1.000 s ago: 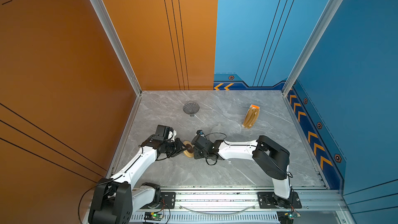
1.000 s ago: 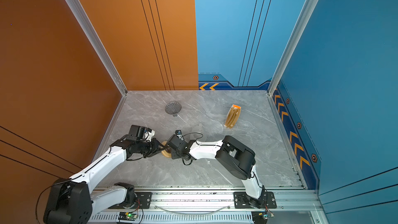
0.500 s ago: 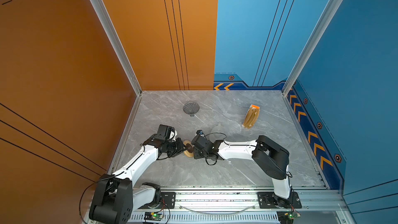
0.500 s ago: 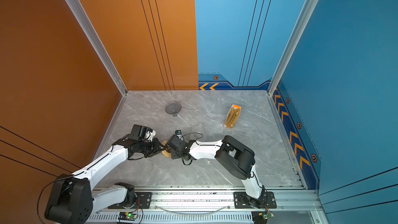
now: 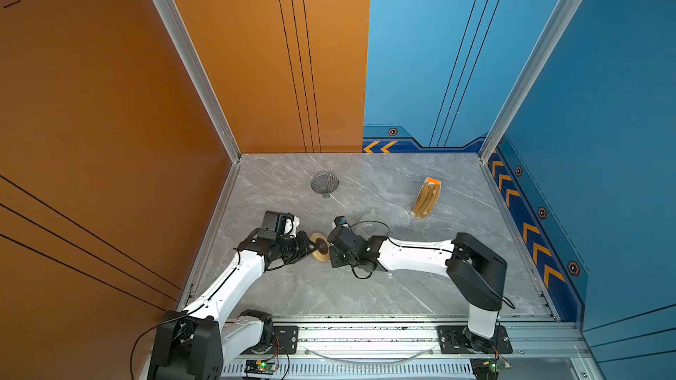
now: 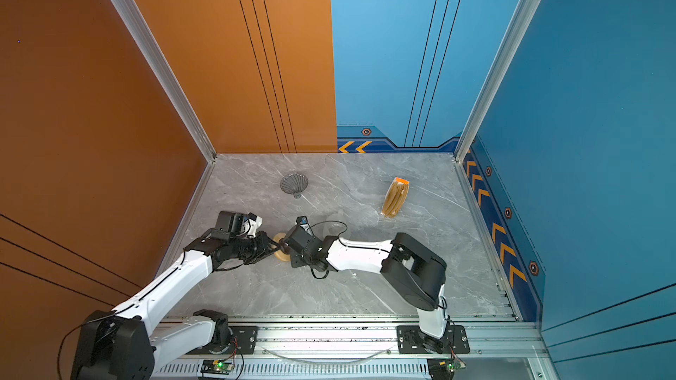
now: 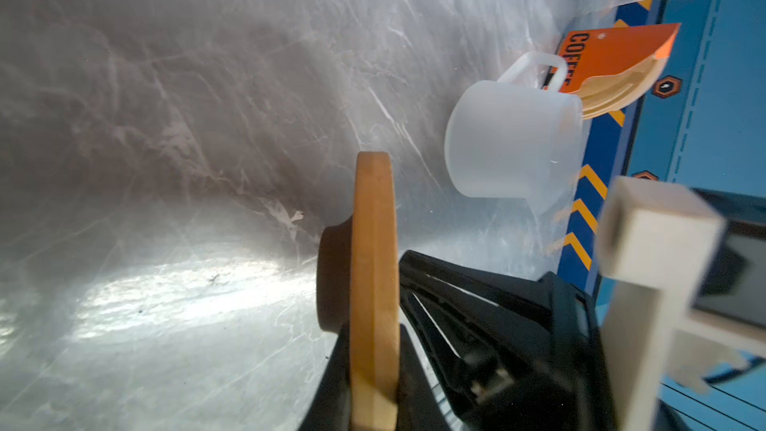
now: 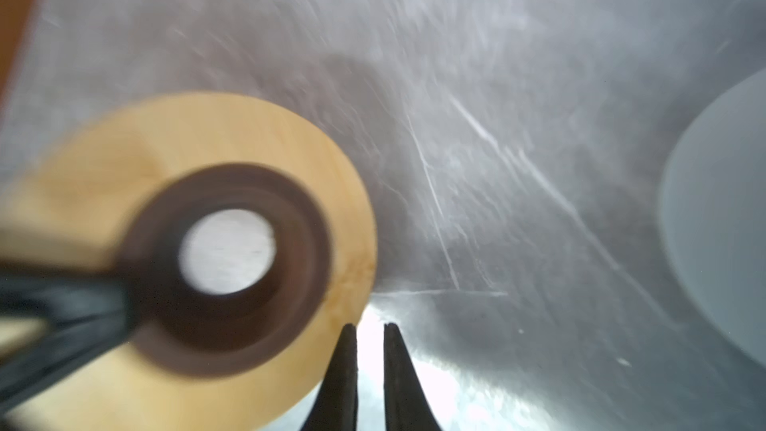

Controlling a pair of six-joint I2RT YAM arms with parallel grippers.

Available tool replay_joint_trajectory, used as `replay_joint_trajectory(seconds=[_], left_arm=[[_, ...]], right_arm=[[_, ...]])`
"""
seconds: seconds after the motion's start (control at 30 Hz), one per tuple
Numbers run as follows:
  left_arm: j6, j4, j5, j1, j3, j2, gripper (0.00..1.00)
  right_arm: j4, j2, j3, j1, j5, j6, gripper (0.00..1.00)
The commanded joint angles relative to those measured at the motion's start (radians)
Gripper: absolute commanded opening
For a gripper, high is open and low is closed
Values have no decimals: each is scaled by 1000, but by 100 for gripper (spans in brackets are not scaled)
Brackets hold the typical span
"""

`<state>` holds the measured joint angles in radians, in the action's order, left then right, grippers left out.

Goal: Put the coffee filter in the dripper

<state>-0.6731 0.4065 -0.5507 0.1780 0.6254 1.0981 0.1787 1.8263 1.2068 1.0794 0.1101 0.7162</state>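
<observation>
The dripper (image 5: 324, 183) (image 6: 294, 183), a dark ribbed funnel, lies on the marble floor at the back, far from both grippers. A single coffee filter is out of view. My left gripper (image 5: 314, 246) (image 6: 276, 246) (image 7: 373, 366) is shut on the rim of a wooden ring (image 5: 319, 254) (image 6: 281, 255) (image 7: 373, 242) (image 8: 248, 126) with a dark hub, held on edge. My right gripper (image 5: 331, 250) (image 6: 290, 250) (image 8: 370, 327) is right beside the ring's rim. Its jaws stand slightly apart with nothing between them.
A translucent white jug (image 5: 367, 226) (image 6: 334, 224) (image 7: 510, 147) (image 8: 721, 221) stands just behind the right wrist. A bundle of tan filters with an orange strip (image 5: 426, 197) (image 6: 395, 197) (image 7: 613, 60) lies at the back right. Walls enclose the floor on three sides.
The right gripper's jaws have parted a little beside the ring. The left gripper has tightened on the ring. Both grippers have risen a little.
</observation>
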Motion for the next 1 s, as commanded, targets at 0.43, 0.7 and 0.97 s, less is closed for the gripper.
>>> replay_joint_trajectory(seconds=[0.43,0.7,0.97], left_arm=[[24,-151,-215,-9,130,11,14],[-26,-277,-288,32,169,50,14],[-113,-428,-318,83,201,141,13]], right_arm=[[273,-387,-29,19,127,-226,45],[310,-562,-118,8,187,-223,91],[345,-733,-157,-60,170,-248,100]])
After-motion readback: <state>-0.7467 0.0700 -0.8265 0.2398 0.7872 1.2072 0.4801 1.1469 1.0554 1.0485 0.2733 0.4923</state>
